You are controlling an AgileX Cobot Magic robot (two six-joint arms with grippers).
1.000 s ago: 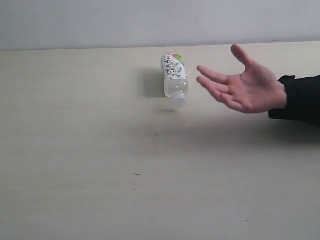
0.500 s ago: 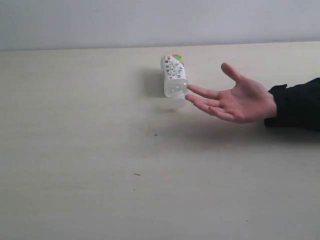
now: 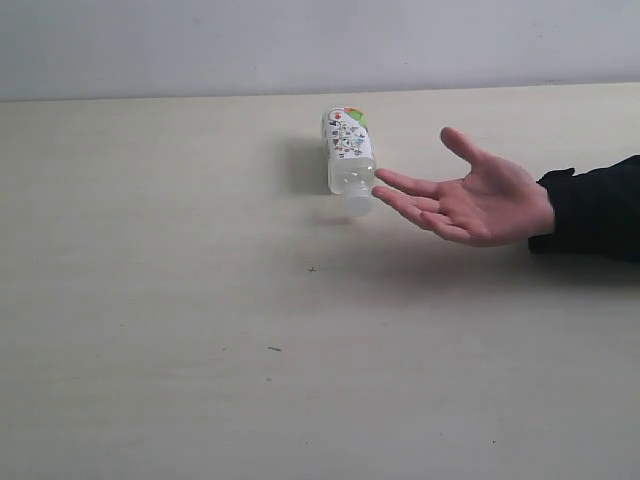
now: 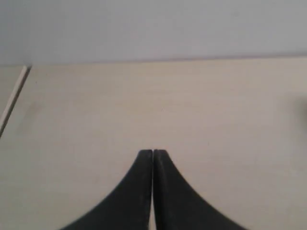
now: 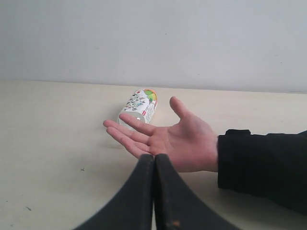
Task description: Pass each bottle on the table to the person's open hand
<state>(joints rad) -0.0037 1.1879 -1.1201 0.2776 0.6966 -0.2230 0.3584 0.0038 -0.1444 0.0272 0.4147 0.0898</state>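
One short bottle [image 3: 348,153] with a patterned label lies on its side on the pale table [image 3: 150,300], cap end toward the near side; it also shows in the right wrist view [image 5: 139,107]. The person's open hand [image 3: 465,196] hovers palm up just right of the bottle, fingertips near its cap, and appears in the right wrist view as well [image 5: 168,136]. My right gripper [image 5: 154,157] is shut and empty, well short of the hand. My left gripper [image 4: 152,153] is shut and empty over bare tabletop. Neither arm shows in the exterior view.
A black sleeve [image 3: 595,210] reaches in from the right edge. A grey wall [image 3: 300,45] stands behind the table's far edge. Small dark specks [image 3: 274,348] mark the tabletop. The table's left edge [image 4: 14,98] shows in the left wrist view.
The person's hand has dropped lower and moved left toward the bottle's cap, then held nearly still. The bottle and my right gripper have not moved; my left gripper has shifted, risen a little and turned.
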